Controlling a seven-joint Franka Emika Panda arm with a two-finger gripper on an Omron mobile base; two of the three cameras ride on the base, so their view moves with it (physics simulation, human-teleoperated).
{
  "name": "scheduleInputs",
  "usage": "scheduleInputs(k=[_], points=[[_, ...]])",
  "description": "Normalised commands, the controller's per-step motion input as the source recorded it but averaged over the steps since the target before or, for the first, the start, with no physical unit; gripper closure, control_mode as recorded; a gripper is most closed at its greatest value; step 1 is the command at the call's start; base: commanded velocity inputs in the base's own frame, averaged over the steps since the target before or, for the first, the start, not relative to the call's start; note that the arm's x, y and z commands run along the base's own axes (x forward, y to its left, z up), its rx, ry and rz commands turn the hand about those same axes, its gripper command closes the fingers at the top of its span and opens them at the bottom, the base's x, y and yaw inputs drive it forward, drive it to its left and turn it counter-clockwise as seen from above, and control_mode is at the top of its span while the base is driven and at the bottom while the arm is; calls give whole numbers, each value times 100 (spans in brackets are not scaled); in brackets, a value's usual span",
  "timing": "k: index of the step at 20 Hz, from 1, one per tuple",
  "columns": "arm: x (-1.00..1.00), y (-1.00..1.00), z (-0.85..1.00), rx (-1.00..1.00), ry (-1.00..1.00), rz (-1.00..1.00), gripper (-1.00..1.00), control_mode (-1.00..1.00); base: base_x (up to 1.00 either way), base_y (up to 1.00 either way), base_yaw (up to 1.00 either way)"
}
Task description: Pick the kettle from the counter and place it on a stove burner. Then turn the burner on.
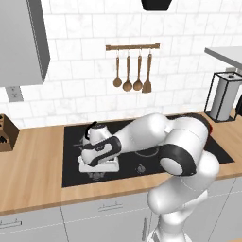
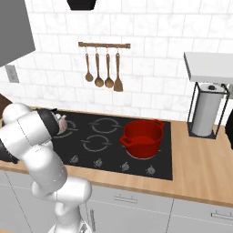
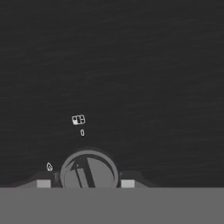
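Low over the front-left corner of the black glass cooktop (image 1: 189, 156), the gripper (image 3: 85, 183) straddles a round burner knob (image 3: 89, 169), one finger tip (image 3: 43, 183) showing on either side of the dial in the hand view. Whether the tips are already pressing the knob or just beside it cannot be told; they look neither fully spread nor pressed together. The kettle (image 1: 97, 133) stands on the left half of the cooktop, behind the hand and toward the back edge, its black handle arched over the lid; in the right base view it peeks out beside the arm near the back-left burner (image 2: 68, 129). So the placing appears done, and the step in hand is judged to be turning the burner on. To do it well, the tips should close squarely across the knob, centred on its axis, then the wrist should rotate about that axis without dragging sideways over the glass. The small markings (image 3: 78, 120) printed beyond the knob may show which burner it serves; it is worth confirming this dial matches the one under the kettle. A red pot (image 2: 143, 138) sits on the right half of the cooktop, well apart, and the wood counter (image 1: 28, 165) frames it all.
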Motion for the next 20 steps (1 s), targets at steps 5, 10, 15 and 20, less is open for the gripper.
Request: scheduleInputs(k=[5,10,15,20], points=[[0,0,-7,0,9,28,100,-100,0,0,0],[0,-6,-19,-1,1,58,100,-100,0,0,0],[0,-11,-33,-1,0,63,100,-100,0,0,0],[-1,-13,-39,0,-1,61,100,-100,0,0,0]])
